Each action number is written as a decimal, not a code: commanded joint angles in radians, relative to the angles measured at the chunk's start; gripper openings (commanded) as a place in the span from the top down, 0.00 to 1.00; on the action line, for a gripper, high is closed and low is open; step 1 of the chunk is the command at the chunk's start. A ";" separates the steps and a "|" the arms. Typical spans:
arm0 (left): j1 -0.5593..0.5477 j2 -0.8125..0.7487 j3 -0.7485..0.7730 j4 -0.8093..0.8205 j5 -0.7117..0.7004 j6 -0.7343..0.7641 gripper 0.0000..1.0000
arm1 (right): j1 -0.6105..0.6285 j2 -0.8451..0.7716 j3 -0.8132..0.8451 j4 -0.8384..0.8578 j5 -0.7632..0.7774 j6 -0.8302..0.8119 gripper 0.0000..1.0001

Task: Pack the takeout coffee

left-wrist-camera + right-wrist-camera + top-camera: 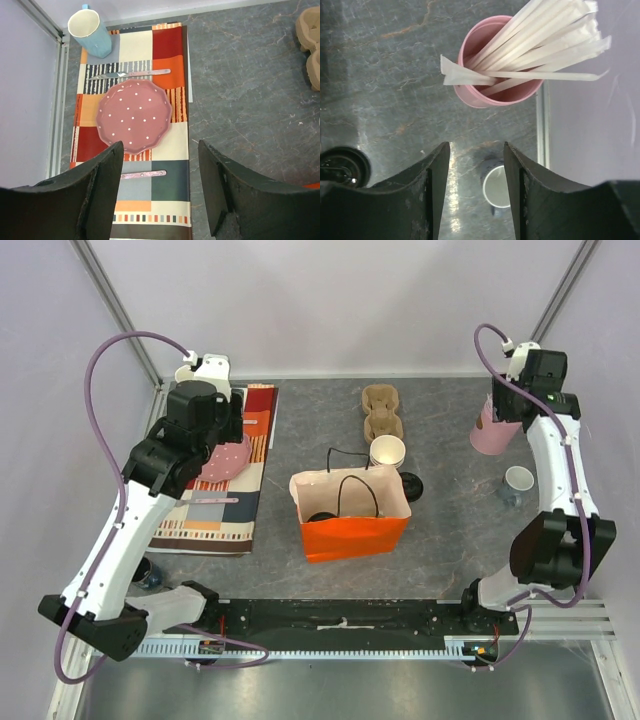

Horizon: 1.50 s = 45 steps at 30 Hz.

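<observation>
Jaws of the left gripper (160,146) stand spread and empty over a pink dotted ceramic plate (134,115). At centre, the dark round shape inside the orange paper bag (355,538) is probably the black-lidded brown paper takeout coffee (322,515). Likely light, thin-walled and crushable, it should be held gently around the wall under the lid and kept upright. The right gripper (476,146), parted and empty, hovers near a pink cup (470,100) of paper-wrapped straws (545,40).
</observation>
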 commanded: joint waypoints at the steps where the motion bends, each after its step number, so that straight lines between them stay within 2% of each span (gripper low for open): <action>1: 0.003 0.006 -0.002 0.010 0.025 0.037 0.33 | -0.031 -0.083 -0.070 0.162 -0.105 -0.206 0.49; 4: 0.003 0.017 -0.001 0.010 0.025 0.045 0.34 | -0.047 -0.035 -0.075 0.192 -0.130 -0.215 0.51; 10: 0.003 0.020 -0.057 0.010 0.044 0.033 0.33 | -0.049 0.057 -0.021 0.222 -0.174 -0.257 0.48; 20: 0.005 0.017 -0.108 0.005 0.065 0.025 0.32 | -0.049 0.124 -0.027 0.267 -0.179 -0.292 0.50; 23: 0.005 0.018 -0.108 0.005 0.067 0.027 0.33 | -0.049 0.135 -0.019 0.276 -0.173 -0.300 0.52; 27: 0.005 0.024 -0.104 0.005 0.070 0.025 0.33 | -0.049 0.150 -0.006 0.276 -0.219 -0.317 0.63; 34: 0.005 0.029 -0.104 0.005 0.065 0.031 0.33 | -0.049 0.192 0.040 0.282 -0.257 -0.286 0.64; 40: 0.005 0.027 -0.110 0.005 0.065 0.028 0.34 | -0.049 0.177 0.022 0.276 -0.247 -0.291 0.79; 43: 0.005 0.031 -0.107 0.005 0.064 0.028 0.34 | -0.049 0.157 -0.006 0.270 -0.239 -0.298 0.92; 44: 0.005 0.032 -0.107 0.005 0.067 0.028 0.34 | -0.049 0.152 -0.015 0.270 -0.236 -0.298 1.00; 45: 0.005 0.032 -0.107 0.005 0.067 0.028 0.34 | -0.049 0.144 -0.016 0.270 -0.222 -0.292 1.00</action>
